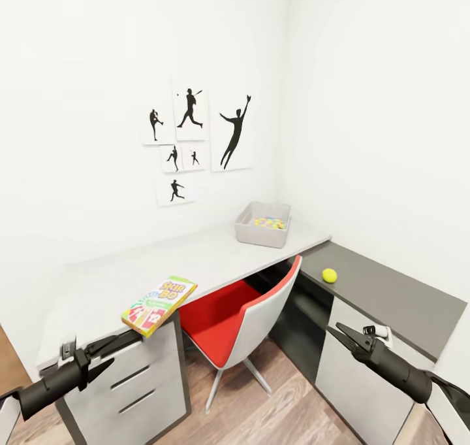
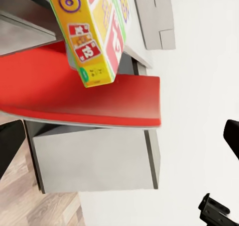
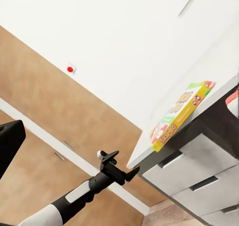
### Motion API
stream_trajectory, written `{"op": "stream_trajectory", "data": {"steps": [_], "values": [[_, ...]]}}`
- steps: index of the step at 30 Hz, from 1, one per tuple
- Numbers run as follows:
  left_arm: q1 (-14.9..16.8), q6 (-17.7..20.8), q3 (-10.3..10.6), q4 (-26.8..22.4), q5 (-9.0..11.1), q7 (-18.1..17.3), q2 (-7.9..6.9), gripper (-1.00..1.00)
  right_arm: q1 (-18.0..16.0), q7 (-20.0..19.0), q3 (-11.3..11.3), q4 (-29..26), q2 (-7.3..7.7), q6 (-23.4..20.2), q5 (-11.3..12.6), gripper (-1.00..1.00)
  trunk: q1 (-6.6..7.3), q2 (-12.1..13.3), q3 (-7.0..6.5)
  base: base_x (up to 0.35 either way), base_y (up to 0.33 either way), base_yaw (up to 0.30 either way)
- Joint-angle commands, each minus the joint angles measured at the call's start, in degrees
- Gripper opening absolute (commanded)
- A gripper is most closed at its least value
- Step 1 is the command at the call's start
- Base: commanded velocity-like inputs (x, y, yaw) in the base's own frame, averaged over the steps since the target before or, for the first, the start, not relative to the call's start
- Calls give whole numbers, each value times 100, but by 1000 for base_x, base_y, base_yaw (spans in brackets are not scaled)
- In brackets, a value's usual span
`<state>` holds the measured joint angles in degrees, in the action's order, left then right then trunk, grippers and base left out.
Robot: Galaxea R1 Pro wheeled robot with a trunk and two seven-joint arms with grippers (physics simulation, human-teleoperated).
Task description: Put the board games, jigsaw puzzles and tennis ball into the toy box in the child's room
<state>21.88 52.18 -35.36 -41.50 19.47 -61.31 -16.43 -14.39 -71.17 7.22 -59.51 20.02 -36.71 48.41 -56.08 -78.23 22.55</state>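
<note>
The Skip-Bo board game (image 1: 158, 304) lies flat on the white table (image 1: 130, 268), overhanging its front edge above the drawers; it also appears close up as the same box (image 2: 92, 32) and again in the right wrist view (image 3: 181, 114). My left gripper (image 1: 109, 355) hangs open just below and left of it, touching nothing. The grey toy box (image 1: 263, 224) stands at the table's far right end, with a multicoloured jigsaw puzzle (image 1: 269, 223) inside. The tennis ball (image 1: 329, 275) rests on the lower dark grey cabinet. My right gripper (image 1: 343, 332) is open and empty, in front of that cabinet.
A red and white swivel chair (image 1: 241, 314) stands tucked between the drawer unit (image 1: 130, 383) and the dark grey cabinet (image 1: 391, 295). White walls with baseball silhouettes close off the corner. Wood floor lies below.
</note>
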Motion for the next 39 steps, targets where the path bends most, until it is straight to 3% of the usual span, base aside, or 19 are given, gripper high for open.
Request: {"op": "stream_trajectory", "data": {"steps": [1, 39], "values": [[5, 29, -9, 2, 4, -9, 2, 100, -3, -5, -2, 1, 1, -47, 28, 100, -2, -3, 7, 153, 0, 0], [6, 29, -23, 2, 9, 5, 9, 100, -3, -11, -2, 1, 1, -38, 28, 100, -2, -3, 7, 80, 0, 0]]}}
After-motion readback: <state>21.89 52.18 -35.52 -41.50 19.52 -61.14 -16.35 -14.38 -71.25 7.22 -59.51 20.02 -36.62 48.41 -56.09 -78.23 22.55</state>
